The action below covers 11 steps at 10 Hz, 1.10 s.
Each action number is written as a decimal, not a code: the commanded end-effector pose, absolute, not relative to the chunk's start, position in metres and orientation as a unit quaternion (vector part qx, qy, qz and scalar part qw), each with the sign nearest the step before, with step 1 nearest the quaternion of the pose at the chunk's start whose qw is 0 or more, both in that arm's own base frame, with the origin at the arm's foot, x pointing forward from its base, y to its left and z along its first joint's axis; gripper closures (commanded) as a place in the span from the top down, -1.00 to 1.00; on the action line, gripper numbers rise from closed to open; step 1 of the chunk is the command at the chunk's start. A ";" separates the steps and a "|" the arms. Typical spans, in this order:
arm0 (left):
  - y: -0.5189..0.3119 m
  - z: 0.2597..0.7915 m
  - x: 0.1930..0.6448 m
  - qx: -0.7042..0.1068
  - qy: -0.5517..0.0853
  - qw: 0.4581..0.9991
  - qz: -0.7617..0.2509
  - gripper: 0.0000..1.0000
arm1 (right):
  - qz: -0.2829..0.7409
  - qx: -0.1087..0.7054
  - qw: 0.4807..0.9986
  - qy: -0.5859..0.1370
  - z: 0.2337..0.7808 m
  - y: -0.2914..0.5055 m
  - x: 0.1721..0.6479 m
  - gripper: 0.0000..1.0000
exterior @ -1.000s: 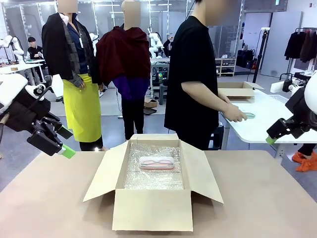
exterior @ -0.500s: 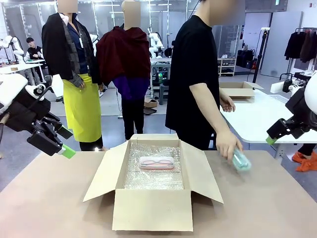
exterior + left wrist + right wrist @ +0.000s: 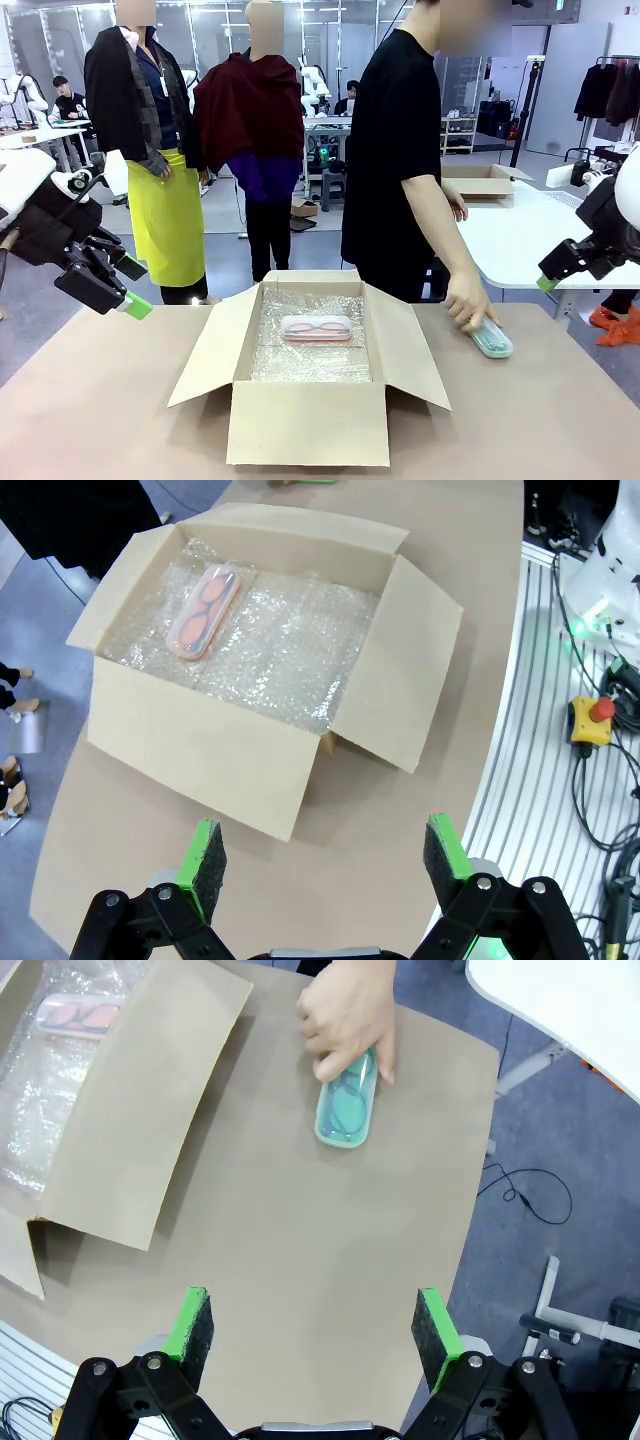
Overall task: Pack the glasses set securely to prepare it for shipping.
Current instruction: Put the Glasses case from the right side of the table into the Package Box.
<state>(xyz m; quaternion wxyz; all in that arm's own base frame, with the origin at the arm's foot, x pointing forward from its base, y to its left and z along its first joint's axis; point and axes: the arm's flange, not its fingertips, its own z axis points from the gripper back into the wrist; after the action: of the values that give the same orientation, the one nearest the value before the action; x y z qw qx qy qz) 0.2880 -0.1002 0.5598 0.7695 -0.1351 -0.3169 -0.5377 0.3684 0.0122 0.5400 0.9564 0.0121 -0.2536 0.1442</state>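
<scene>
My left pincer (image 3: pixel 320 855) hangs spread and empty, above and to the near-left of the open cardboard box (image 3: pixel 200 760). Ahead of it, deep in the box, the pink case (image 3: pixel 203 612) lies near the middle of the bubble wrap (image 3: pixel 270 645).

Past the box's right flap, the mint green case (image 3: pixel 348 1110) lies flat on the table (image 3: pixel 300 1240), with the person's hand (image 3: pixel 348 1015) resting on its far end.

My right pincer (image 3: pixel 315 1335), also spread and holding nothing, hovers above and short of that case. It is much the nearer arm. The case's long axis runs almost straight away from my right fingers, so I judge they would close across its narrow width once the hand lifts off.
</scene>
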 end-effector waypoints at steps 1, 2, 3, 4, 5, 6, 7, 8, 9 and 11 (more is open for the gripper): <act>-0.100 0.561 0.288 -0.143 -0.322 0.768 -0.535 1.00 | 0.143 0.011 0.957 -0.251 0.542 0.013 0.369 1.00; -0.100 0.561 0.288 -0.143 -0.322 0.768 -0.535 1.00 | 0.143 0.011 0.957 -0.251 0.542 0.013 0.369 1.00; -0.100 0.561 0.288 -0.143 -0.322 0.768 -0.535 1.00 | 0.143 0.011 0.957 -0.251 0.542 0.013 0.369 1.00; -0.100 0.561 0.288 -0.143 -0.322 0.768 -0.535 1.00 | 0.143 0.011 0.957 -0.251 0.542 0.013 0.369 1.00; -0.100 0.561 0.288 -0.143 -0.322 0.768 -0.535 1.00 | 0.144 0.012 0.956 -0.254 0.540 0.012 0.368 1.00; -0.100 0.561 0.288 -0.143 -0.322 0.768 -0.535 1.00 | 0.155 0.012 0.959 -0.237 0.538 0.017 0.387 1.00; -0.100 0.561 0.288 -0.143 -0.322 0.768 -0.535 1.00 | 0.157 0.016 0.963 -0.220 0.537 0.020 0.411 1.00; -0.100 0.561 0.288 -0.143 -0.322 0.768 -0.535 1.00 | 0.155 0.021 0.966 -0.208 0.533 0.021 0.433 1.00; -0.100 0.561 0.288 -0.143 -0.322 0.768 -0.535 1.00 | 0.155 0.025 0.968 -0.193 0.527 0.025 0.451 1.00; -0.100 0.561 0.288 -0.143 -0.322 0.768 -0.535 1.00 | 0.153 0.015 0.974 -0.167 0.517 0.035 0.482 1.00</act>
<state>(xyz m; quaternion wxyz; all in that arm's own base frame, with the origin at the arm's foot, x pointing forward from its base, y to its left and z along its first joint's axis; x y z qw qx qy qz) 0.2881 -0.1002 0.5598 0.7696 -0.1351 -0.3168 -0.5377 0.4693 0.0297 0.5092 0.9700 0.0152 -0.1843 0.1576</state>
